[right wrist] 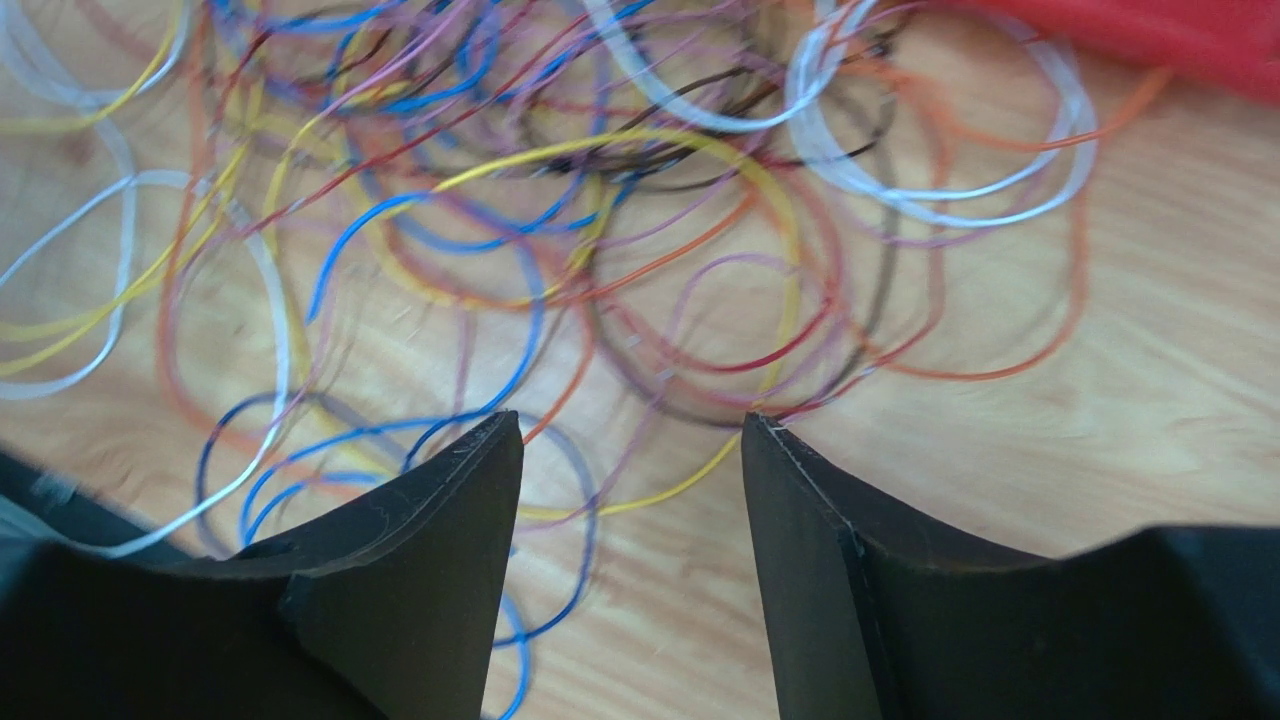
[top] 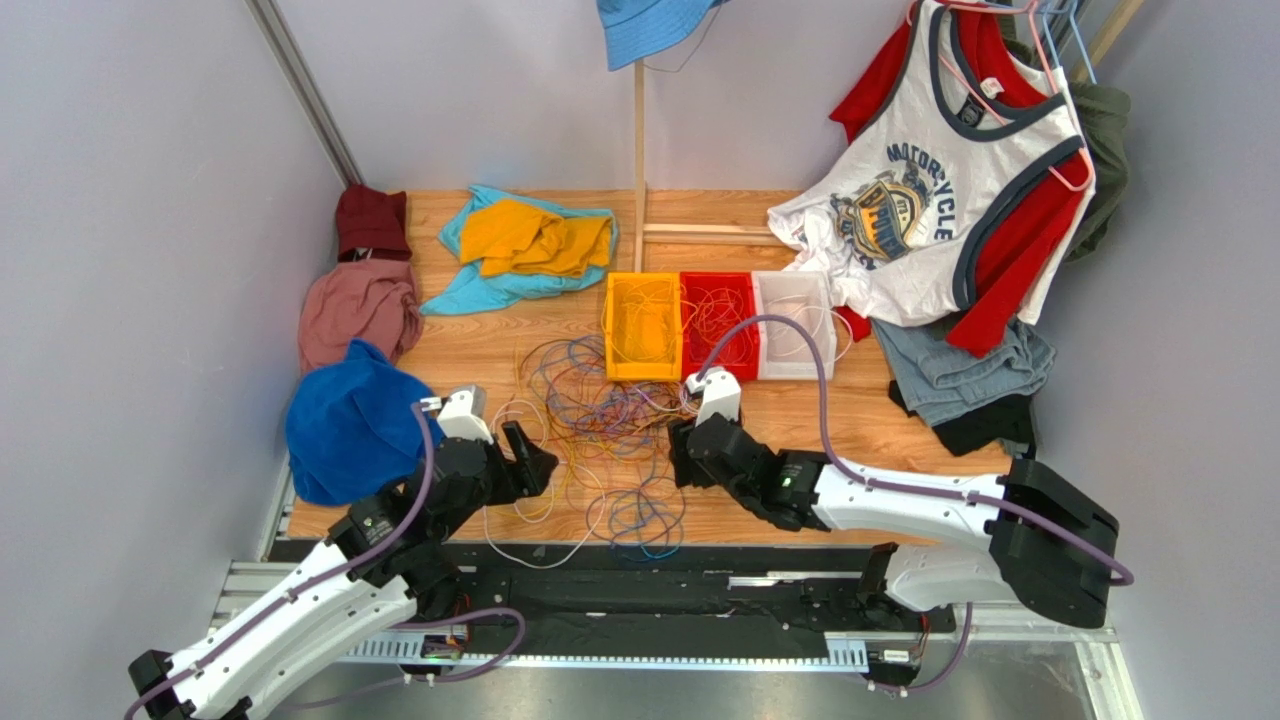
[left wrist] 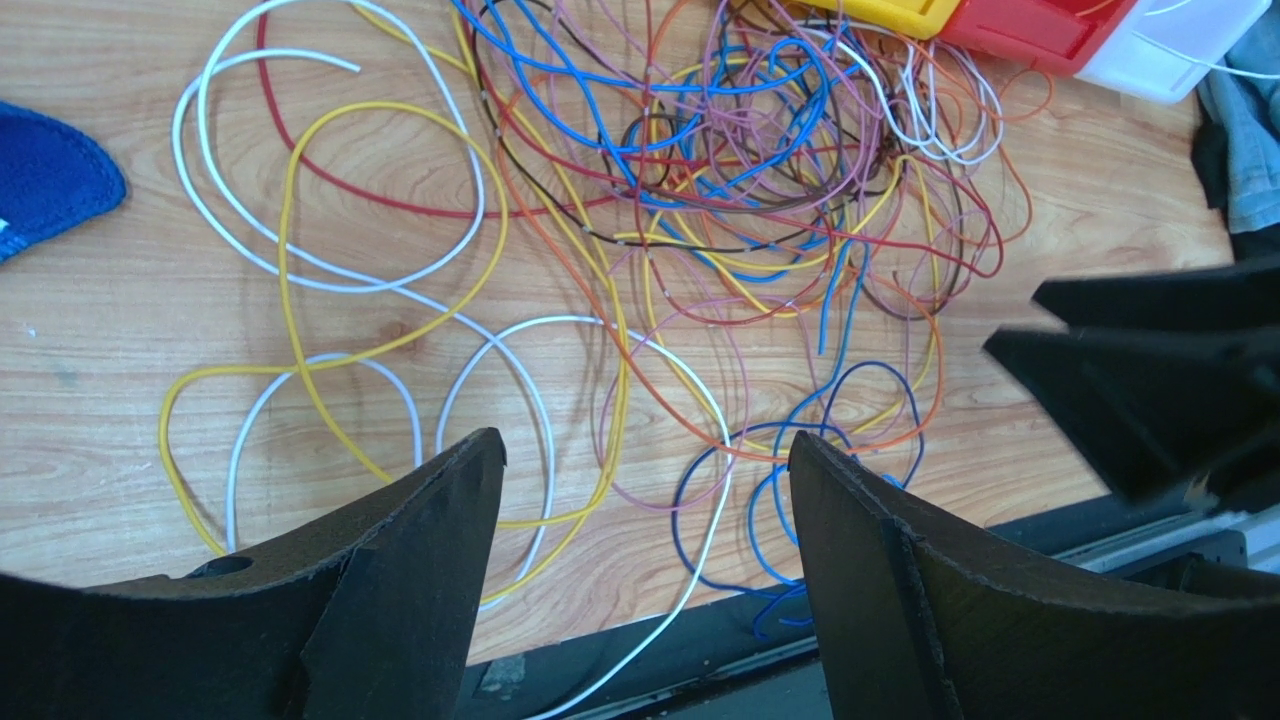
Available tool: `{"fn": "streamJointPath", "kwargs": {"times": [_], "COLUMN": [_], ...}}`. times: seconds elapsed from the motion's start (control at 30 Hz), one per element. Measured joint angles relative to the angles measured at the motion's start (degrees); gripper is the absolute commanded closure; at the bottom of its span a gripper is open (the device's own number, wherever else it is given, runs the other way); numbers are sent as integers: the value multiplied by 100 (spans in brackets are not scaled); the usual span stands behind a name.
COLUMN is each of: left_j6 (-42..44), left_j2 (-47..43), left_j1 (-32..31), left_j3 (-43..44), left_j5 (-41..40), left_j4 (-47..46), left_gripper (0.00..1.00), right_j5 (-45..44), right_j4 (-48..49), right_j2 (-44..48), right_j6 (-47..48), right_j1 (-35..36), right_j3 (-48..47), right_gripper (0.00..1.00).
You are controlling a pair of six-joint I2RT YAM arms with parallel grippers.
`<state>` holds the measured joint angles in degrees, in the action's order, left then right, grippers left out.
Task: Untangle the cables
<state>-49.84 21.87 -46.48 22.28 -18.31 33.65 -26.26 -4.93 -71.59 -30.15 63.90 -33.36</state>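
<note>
The cables (top: 601, 428) lie in a loose tangle of white, yellow, orange, purple, blue and red loops on the wooden table, between my two grippers. My left gripper (top: 529, 458) is open and empty at the pile's left edge, well above the table. In the left wrist view (left wrist: 646, 450) white, yellow and blue loops (left wrist: 601, 375) lie between and beyond its fingers. My right gripper (top: 679, 450) is open and empty at the pile's right edge. In the right wrist view (right wrist: 631, 428) the tangle (right wrist: 571, 255) spreads ahead of its fingers.
Yellow (top: 642, 326), red (top: 718, 323) and clear (top: 793, 324) bins stand behind the pile, some with cables in them. A blue cloth (top: 353, 420) lies by the left arm. Clothes lie at the back left (top: 519, 240) and hang at the right (top: 947, 180). A white cable (left wrist: 631, 645) hangs over the table's near edge.
</note>
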Motion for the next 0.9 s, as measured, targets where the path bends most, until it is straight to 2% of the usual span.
{"fn": "streamJointPath", "kwargs": {"times": [0.2, 0.4, 0.9], "left_j6": [-87, -129, -149], "left_j2": [-190, -57, 212], "left_j1": [0, 0, -2], "left_j3": [-122, -144, -289], "left_j5": [-7, 35, 125], "left_j4": [42, -44, -315], "left_gripper": [21, 21, 21], "right_j5": [-103, 33, 1108], "right_j4": [-4, 173, 776], "right_j2": [-459, -1093, -1845], "right_j6": [131, 295, 608], "right_j1": [-872, -1412, -1349], "right_j3": [-334, -763, -1471], "right_gripper": [41, 45, 46]}}
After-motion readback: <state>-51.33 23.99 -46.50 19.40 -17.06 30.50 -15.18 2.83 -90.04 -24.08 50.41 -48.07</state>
